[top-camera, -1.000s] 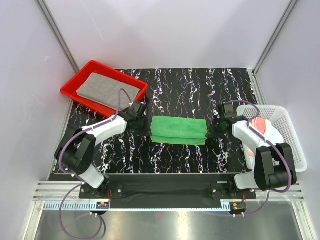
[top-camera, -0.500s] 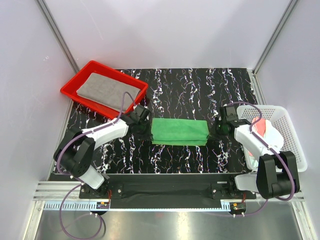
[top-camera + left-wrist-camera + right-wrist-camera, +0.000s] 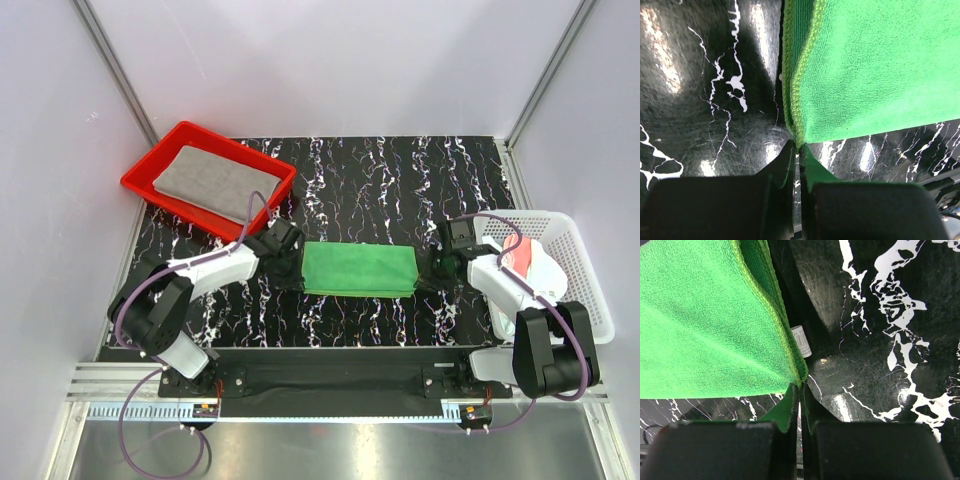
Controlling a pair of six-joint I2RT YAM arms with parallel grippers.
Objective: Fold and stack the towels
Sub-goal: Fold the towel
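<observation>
Black marbled table, centre: green towel lies flat, folded into a layered rectangle. Looped pile, stitched hem, small white label at right edge. Left gripper and right gripper each pinch one corner tight.

- On my feed, the left arm and right arm have white shells over their links, with black joints between them;
- a thin purple cable loops along each arm;
- the left gripper has matte black wedge-shaped fingers; the right gripper matches it.
</observation>
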